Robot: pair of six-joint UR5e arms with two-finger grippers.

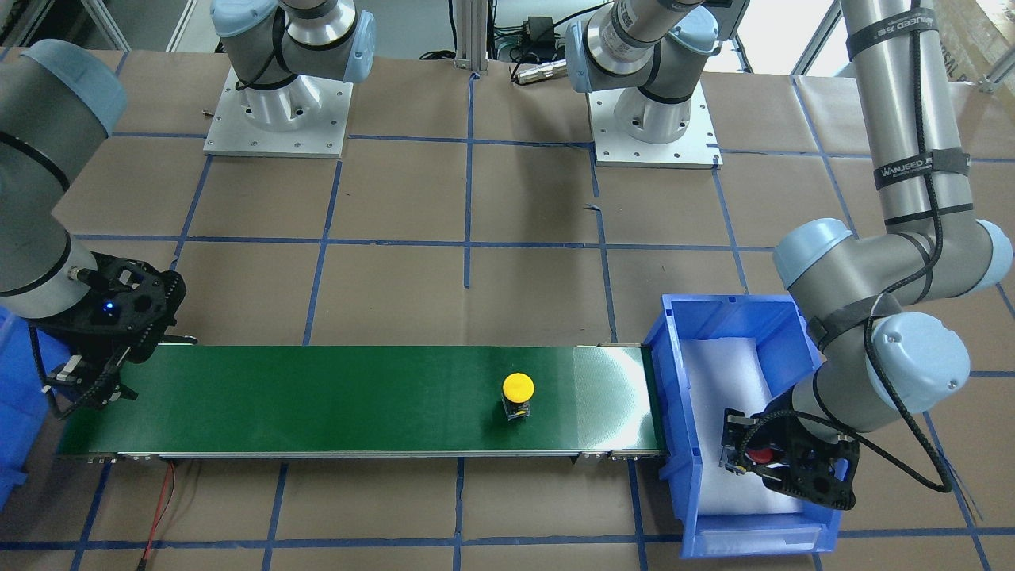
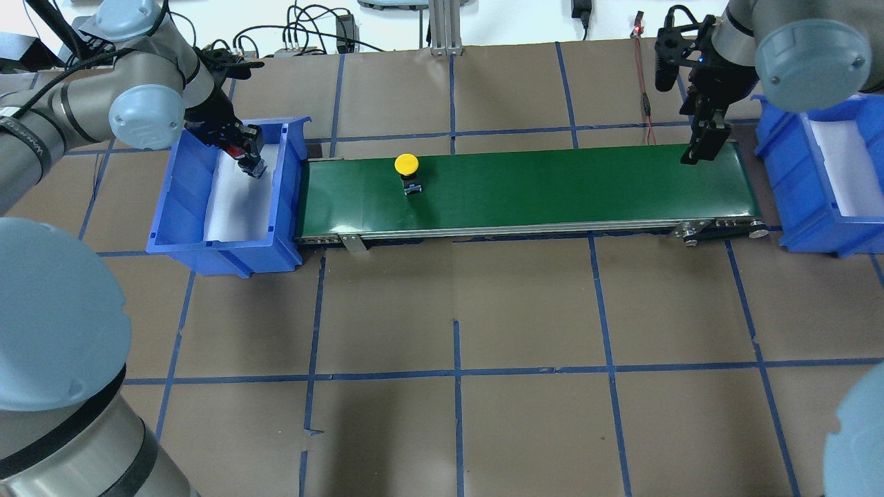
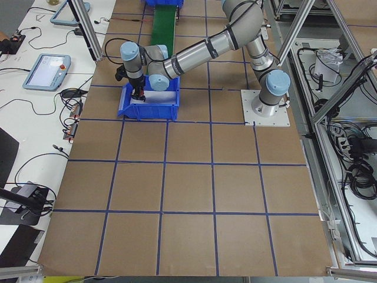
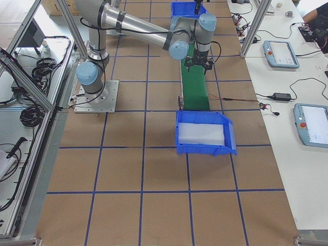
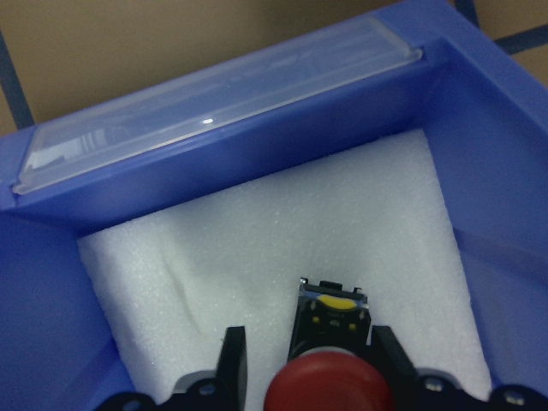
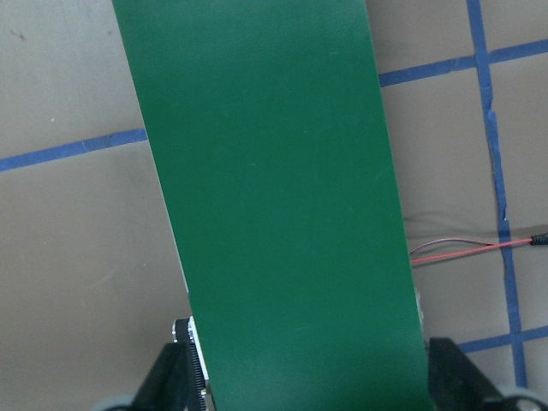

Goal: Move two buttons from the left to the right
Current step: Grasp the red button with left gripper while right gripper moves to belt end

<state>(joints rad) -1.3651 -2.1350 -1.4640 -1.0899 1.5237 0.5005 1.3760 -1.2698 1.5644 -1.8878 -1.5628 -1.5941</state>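
- Left gripper (image 5: 308, 342): I am seeing it reaching down into the left bin (image 2: 170, 207), its jaws closing on the red button (image 5: 325, 396) just under the cap; whether the base is touching the foam (image 5: 257, 248) I cannot tell.
- Yellow button (image 2: 406, 166): it is standing upright on the belt (image 2: 552, 186), near the belt's left end and towards its far edge, apart from both grippers.
- Right gripper (image 6: 310, 360): it is hovering over the belt's right end with its jaws spread wide and nothing between them.
- Right bin (image 2: 787, 166): it is showing only its white liner; no button is lying in it.
- Progress, as I am judging it: one button is on its way along the belt and the other is only now being picked, so both are yet to be collected at the right end and dropped in the right bin.
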